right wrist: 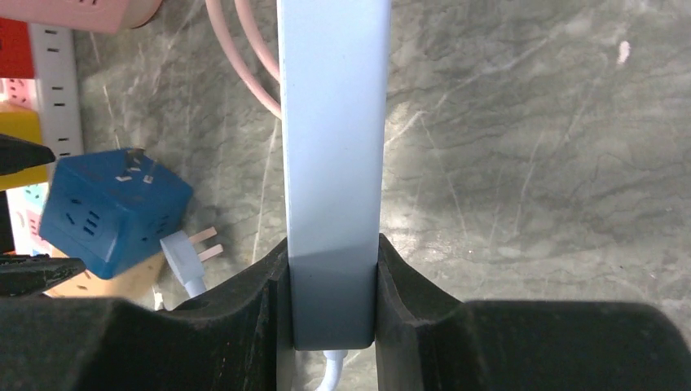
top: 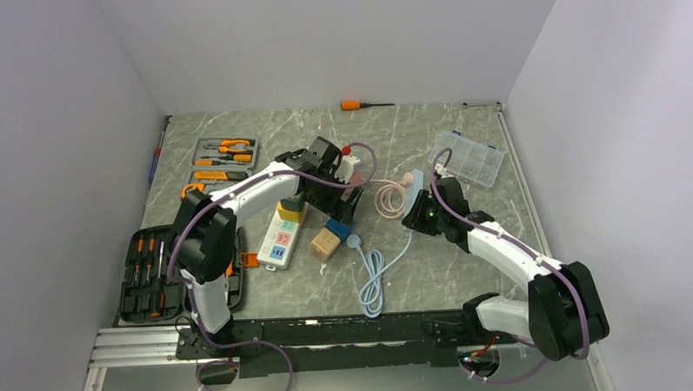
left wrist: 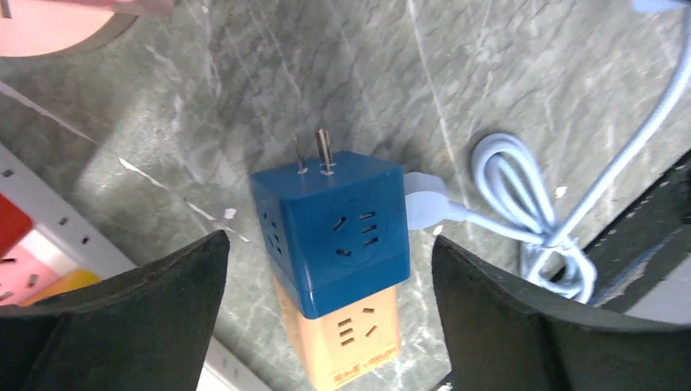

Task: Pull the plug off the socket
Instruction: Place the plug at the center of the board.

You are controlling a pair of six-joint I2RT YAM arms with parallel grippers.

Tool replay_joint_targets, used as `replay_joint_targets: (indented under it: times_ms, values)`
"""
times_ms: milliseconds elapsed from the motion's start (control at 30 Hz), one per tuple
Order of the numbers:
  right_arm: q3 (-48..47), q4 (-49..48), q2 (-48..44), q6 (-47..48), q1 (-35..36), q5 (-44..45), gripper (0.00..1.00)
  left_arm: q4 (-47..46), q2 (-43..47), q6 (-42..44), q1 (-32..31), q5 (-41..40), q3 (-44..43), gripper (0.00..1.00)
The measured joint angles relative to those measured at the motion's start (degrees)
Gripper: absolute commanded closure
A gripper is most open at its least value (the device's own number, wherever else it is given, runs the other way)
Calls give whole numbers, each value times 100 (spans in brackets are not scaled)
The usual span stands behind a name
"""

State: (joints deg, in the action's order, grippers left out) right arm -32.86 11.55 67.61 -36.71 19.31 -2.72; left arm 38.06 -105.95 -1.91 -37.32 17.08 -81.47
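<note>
Far left on the surface (top: 466, 243): one black tool case (top: 146, 276), open, with a row of screwdrivers; count unclear. Beyond it, one grey tray (top: 224, 158) of orange-handled hand tools. Next right, one long white socket (top: 278, 247) lies diagonally, its near end with small coloured marks. Two cubes show on it in the top view, a yellow cube (top: 289, 214) and a dark cube (top: 294, 200). Its far part is hidden under the left arm. The left tool (left wrist: 329, 248) is spread wide and grips nothing. Both pads (left wrist: 155, 301) stand clear of one blue cube adapter (left wrist: 350, 224), which lies off the socket, to its right, with three bare prongs up. It touches one orange cube (left wrist: 350, 346); whether it rests on it or leans on it, cannot tell. One pale cable plug (right wrist: 189, 252), two prongs bare, lies just beside the blue cube, and its cable ends in one coil (top: 372, 286) near the arm bases. One pink disc (left wrist: 49, 24) is cut off by the frame edge, with a pink cable (top: 388, 198) looped nearby. The right tool (right wrist: 334, 277) is clenched on one light-blue strip (right wrist: 332, 122), whose far end is cut off in the wrist view. Far right: one clear compartment box (top: 470, 156), contents too small to read. At the far edge: one orange-handled screwdriver (top: 357, 104).
</note>
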Motion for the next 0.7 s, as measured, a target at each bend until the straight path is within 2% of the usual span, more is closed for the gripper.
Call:
replay_joint_targets:
  times_ms: [167,333,433,533,700]
  values:
    - [-96,-90,118,122,0,-297,100,221,-74,-136,13,302,-249,1]
    - [-98,-267,243,238,39,-564,100,610,-83,111,42,557,-833,1]
    - [-166,-306,341,348,162,-688,100,522,9,496,48,546,-1038,1]
    - [-398,-302,557,501,321,-824,100,120,302,1119,50,428,-776,1]
    - [-1139,-105,1058,741,474,-1132,100,-361,345,2015,50,402,-717,1]
